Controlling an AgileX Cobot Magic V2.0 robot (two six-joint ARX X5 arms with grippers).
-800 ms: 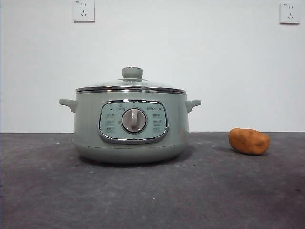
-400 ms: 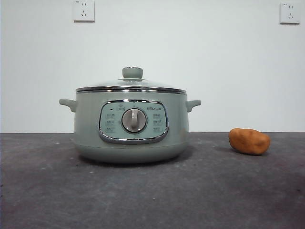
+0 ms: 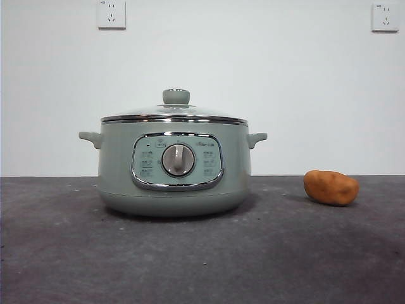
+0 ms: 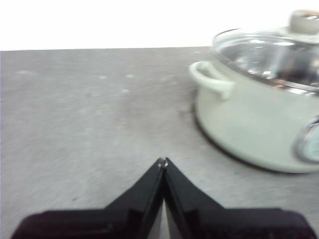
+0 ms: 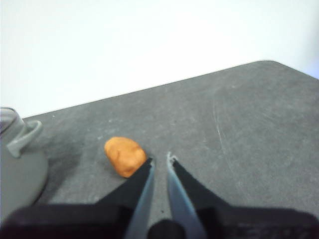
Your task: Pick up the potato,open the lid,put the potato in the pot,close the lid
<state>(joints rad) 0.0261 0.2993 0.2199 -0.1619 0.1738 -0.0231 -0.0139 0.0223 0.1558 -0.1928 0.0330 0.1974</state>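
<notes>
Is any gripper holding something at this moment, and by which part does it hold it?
Nothing is held. The left gripper is shut on nothing; the right gripper, slightly open, is beside the orange-brown oval potato, not gripping it.

We are looking at a bare lab-style test setup: plain white wall [image 3: 253,63] carrying two power sockets [image 3: 111,14], dark grey tabletop [image 3: 202,259], nothing domestic surrounding the cooker [image 3: 174,164].

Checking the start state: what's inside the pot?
The lid sits shut on the pot. Through its glass only reflections show; contents can't be told. The potato lies outside.
</notes>
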